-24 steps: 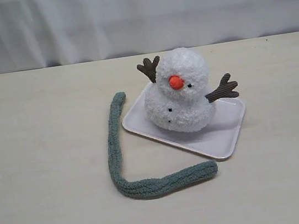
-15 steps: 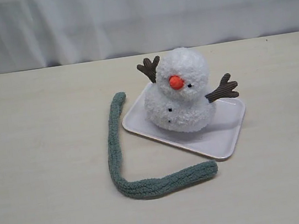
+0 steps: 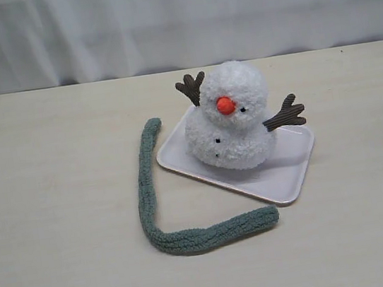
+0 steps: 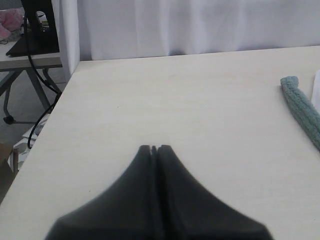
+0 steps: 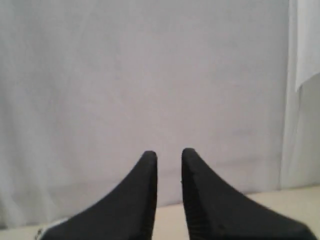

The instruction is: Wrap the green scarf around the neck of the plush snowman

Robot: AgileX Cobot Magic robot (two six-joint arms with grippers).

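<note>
White curtain (image 5: 150, 75) faces my right claw (image 5: 168, 153), narrowly parted, empty; my left claw (image 4: 154, 148), closed, sees scarf (image 4: 300, 106) on pale tabletop (image 4: 175, 100).

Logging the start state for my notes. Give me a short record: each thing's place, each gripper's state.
scarf: lying on the table, bent in an L beside the tray
snowman: upright on the tray, no scarf on it
left gripper: shut, empty
right gripper: slightly open, empty
</note>
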